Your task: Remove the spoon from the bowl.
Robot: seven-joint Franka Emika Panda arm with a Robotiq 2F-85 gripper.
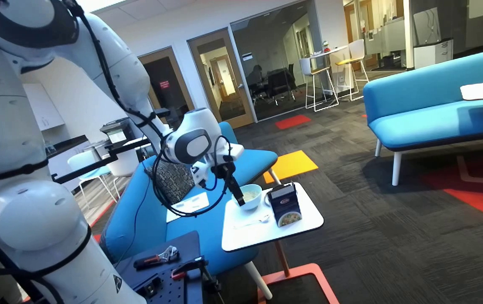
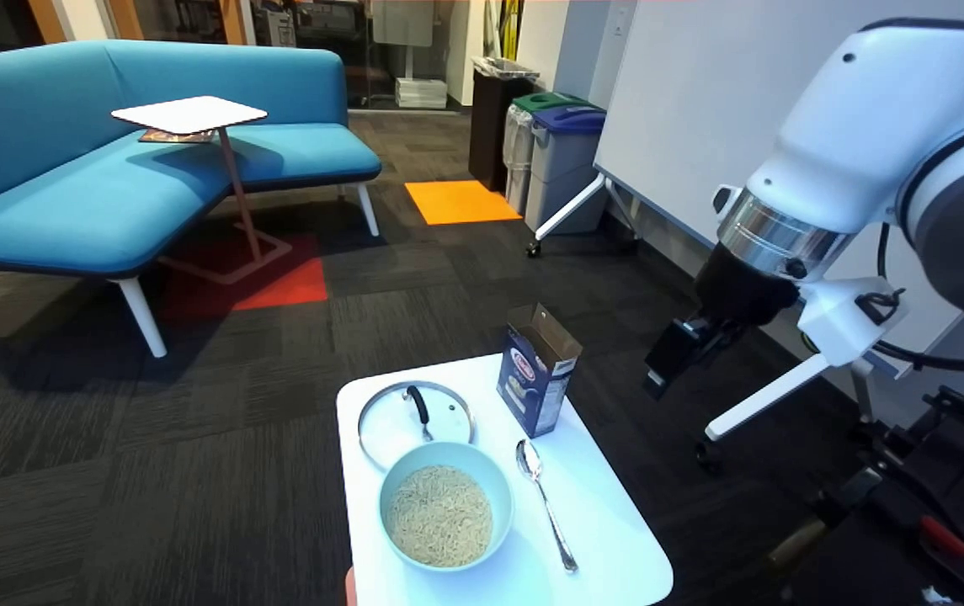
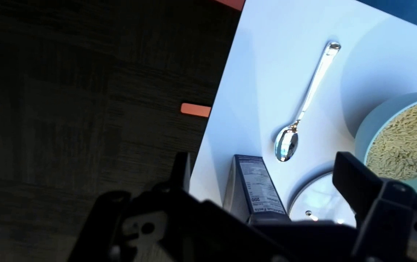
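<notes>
The bowl, pale blue-green and filled with rice-like grains, stands on a small white table (image 2: 616,560) in both exterior views (image 1: 253,204) (image 2: 496,488). It also shows at the right of the wrist view (image 3: 370,125). The silver spoon lies flat on the table beside the bowl, not in it, in both exterior views (image 1: 252,222) (image 2: 551,513) and in the wrist view (image 3: 315,83). My gripper (image 3: 263,162) is open with nothing between its fingers. It hangs above the table in both exterior views (image 1: 238,196) (image 2: 663,374), apart from spoon and bowl.
A dark blue pasta box with an open top (image 2: 532,383) stands upright near the spoon's bowl end. A glass lid with a black handle (image 2: 389,429) lies beside the bowl. A blue couch (image 1: 192,232) adjoins the table. A dark cart (image 1: 186,245) holds tools.
</notes>
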